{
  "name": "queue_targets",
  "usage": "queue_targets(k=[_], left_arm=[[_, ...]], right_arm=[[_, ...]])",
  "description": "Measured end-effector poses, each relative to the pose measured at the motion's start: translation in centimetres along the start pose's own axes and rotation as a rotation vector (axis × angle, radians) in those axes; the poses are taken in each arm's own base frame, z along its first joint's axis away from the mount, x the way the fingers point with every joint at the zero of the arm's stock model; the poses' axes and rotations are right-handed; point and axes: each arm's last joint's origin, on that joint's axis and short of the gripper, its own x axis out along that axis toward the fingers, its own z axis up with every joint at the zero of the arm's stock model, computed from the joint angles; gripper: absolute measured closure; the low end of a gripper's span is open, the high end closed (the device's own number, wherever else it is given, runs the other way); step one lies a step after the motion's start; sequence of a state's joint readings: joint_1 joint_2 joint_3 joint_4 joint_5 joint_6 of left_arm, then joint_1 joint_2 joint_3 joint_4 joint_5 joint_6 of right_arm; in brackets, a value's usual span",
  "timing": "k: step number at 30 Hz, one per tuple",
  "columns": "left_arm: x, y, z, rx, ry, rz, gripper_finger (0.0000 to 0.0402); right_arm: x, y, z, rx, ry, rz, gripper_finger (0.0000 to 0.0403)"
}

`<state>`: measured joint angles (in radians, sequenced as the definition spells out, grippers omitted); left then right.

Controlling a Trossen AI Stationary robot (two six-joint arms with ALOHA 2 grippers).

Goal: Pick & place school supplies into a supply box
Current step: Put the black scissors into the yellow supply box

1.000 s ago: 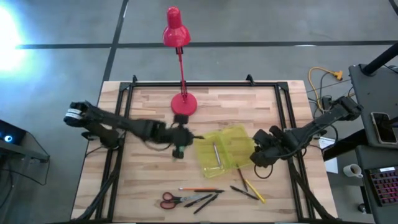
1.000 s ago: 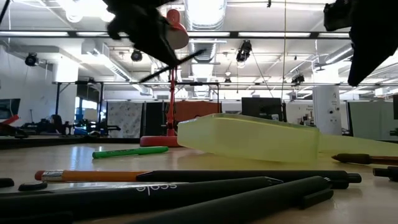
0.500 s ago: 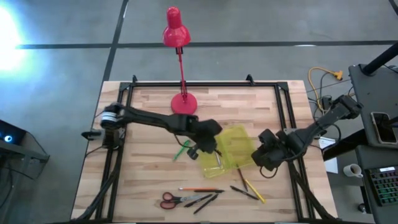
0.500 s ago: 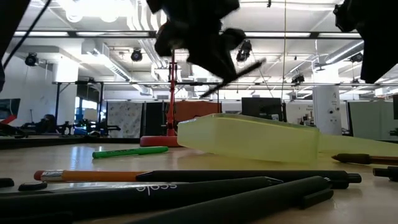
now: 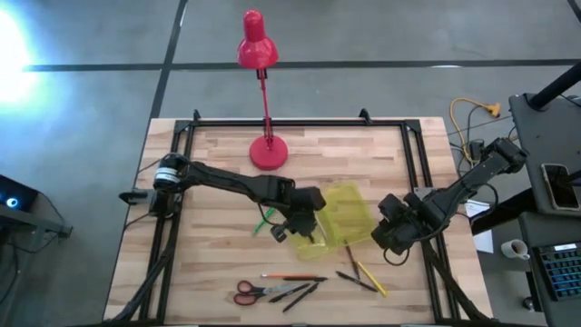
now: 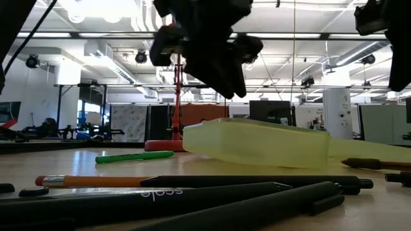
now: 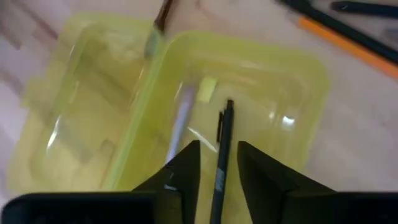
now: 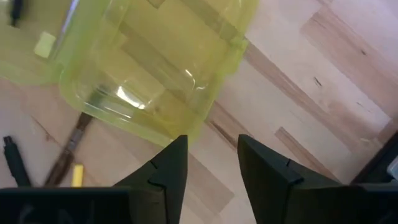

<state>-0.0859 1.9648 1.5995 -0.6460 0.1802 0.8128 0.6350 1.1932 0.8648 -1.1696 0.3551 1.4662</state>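
The supply box (image 5: 334, 216), translucent yellow-green, lies open on the table's middle, lid flat beside the tray. My left gripper (image 7: 219, 163) hovers open over the tray (image 7: 273, 93), pointing steeply down. A black pen (image 7: 222, 143) runs between its fingers, with a gap on each side, down into the tray. A pale pen (image 7: 180, 118) also lies in there. My right gripper (image 8: 211, 160) hangs open over bare wood just right of the lid (image 8: 168, 56), holding nothing. A green marker (image 5: 265, 221) lies left of the box. Scissors (image 5: 247, 292), pens (image 5: 300, 292) and pencils (image 5: 365, 272) lie near the front edge.
A red desk lamp (image 5: 268, 153) stands at the far middle, its head reaching beyond the table. A black frame rail (image 5: 272, 122) runs around the tabletop. Cables and equipment sit off the right edge. Bare wood shows at the table's left and far right.
My left gripper has swung from left of the box toward the table's right, over the tray, sinking and rolling, with a black pen. The pen stuck out of its fingers in the low view half a second ago; now it is gone from there and lies down into the tray.
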Motion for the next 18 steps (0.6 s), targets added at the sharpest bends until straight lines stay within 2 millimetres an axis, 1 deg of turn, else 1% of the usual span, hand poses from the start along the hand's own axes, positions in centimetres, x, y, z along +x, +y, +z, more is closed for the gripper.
queue_targets(k=[2, 4, 7, 11, 14, 16, 18], left_arm=[[0.1, -0.3, 0.3, 0.012, 0.049, 0.042, 0.0291], [0.0, -0.3, 0.4, 0.008, 0.129, 0.124, 0.0283], [-1.3, -0.1, 0.6, -0.088, 0.176, 0.23, 0.028], [-3.3, -0.4, 0.7, -0.32, 0.15, 0.26, 0.0279], [-4.7, -1.1, 0.8, -0.565, 0.147, 0.251, 0.0279], [-5.6, -2.1, 0.9, -0.723, 0.164, 0.217, 0.0279], [-6.1, -3.4, 1.0, -0.835, 0.192, 0.151, 0.0279]], right_arm=[[0.1, -0.1, -0.1, -0.002, 0.025, -0.002, 0.026], [0.3, -0.1, -0.3, -0.007, 0.06, -0.001, 0.0254], [0.3, -0.1, -0.5, -0.018, 0.074, 0.001, 0.0247], [0.3, -0.1, -0.6, -0.07, 0.07, 0.005, 0.0243], [0.5, -0.2, -0.7, -0.106, 0.065, -0.001, 0.0244], [0.6, -0.3, -0.7, -0.115, 0.052, -0.008, 0.0245], [0.8, -0.4, -0.8, -0.118, 0.045, -0.019, 0.0246]])
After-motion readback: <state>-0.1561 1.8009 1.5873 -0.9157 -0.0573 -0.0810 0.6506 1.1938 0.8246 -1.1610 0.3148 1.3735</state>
